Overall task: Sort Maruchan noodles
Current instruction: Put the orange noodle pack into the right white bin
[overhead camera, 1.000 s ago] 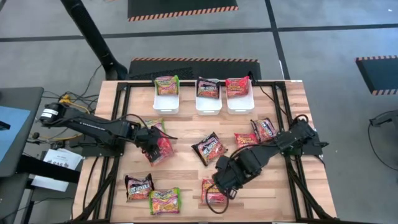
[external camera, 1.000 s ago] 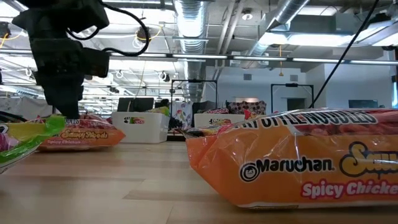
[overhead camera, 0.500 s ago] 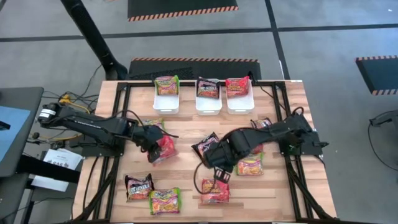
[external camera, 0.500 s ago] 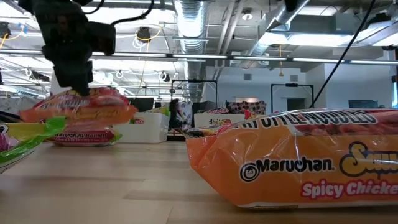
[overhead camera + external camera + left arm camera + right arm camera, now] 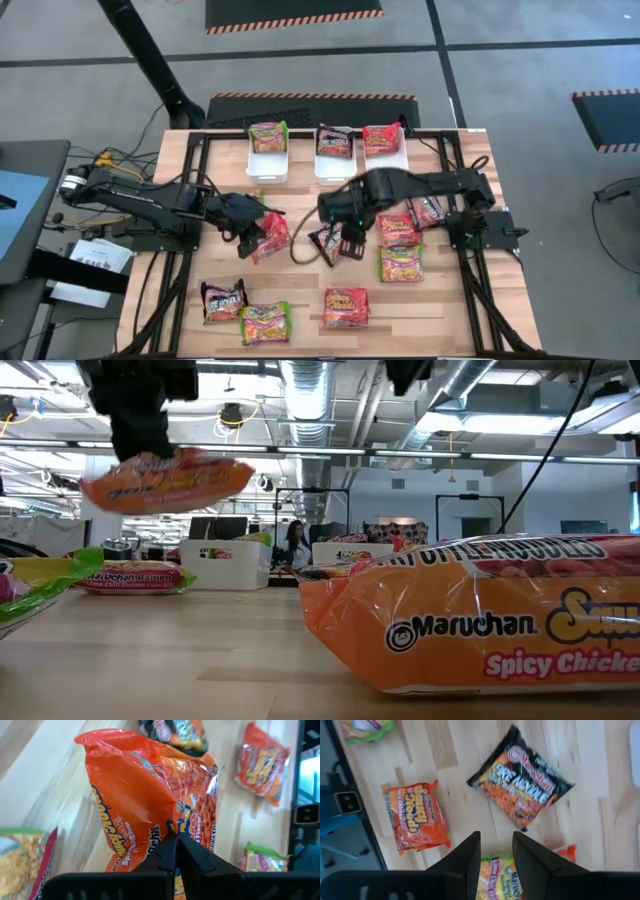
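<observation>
The left gripper is clamped on 1 red-orange packet — lifted clear of the table, left of centre. The right gripper hovers mid-table, parted and empty, above a black packet.

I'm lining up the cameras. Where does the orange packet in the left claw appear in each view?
High: orange packet left of centre, in the left claw.
Low: upper left, hanging off the table.
Left wrist: fills the middle.
Right wrist: not in it.
Shared landmark: black packet.
</observation>
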`<control>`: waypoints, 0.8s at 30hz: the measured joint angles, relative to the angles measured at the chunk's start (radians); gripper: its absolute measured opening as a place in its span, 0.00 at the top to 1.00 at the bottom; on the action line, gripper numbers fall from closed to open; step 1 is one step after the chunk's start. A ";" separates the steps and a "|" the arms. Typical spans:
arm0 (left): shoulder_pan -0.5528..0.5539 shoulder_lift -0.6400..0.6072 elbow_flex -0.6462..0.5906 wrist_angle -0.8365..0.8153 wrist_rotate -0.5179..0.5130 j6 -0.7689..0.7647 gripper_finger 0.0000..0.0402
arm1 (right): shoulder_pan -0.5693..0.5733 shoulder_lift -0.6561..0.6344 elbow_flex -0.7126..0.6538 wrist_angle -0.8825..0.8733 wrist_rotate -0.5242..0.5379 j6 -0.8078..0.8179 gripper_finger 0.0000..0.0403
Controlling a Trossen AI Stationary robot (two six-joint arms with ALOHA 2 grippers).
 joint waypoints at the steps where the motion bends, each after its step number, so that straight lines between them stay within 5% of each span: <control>1: 0.000 0.000 0.012 0.000 -0.004 0.006 1.00 | -0.017 0.000 0.012 0.000 -0.015 -0.032 0.66; 14: 0.002 0.000 0.118 0.001 -0.088 0.048 1.00 | -0.285 0.000 0.102 0.012 -0.261 -0.396 0.66; 24: 0.013 0.000 0.141 0.002 -0.204 0.088 1.00 | -0.467 0.000 0.102 0.087 -0.476 -0.522 0.66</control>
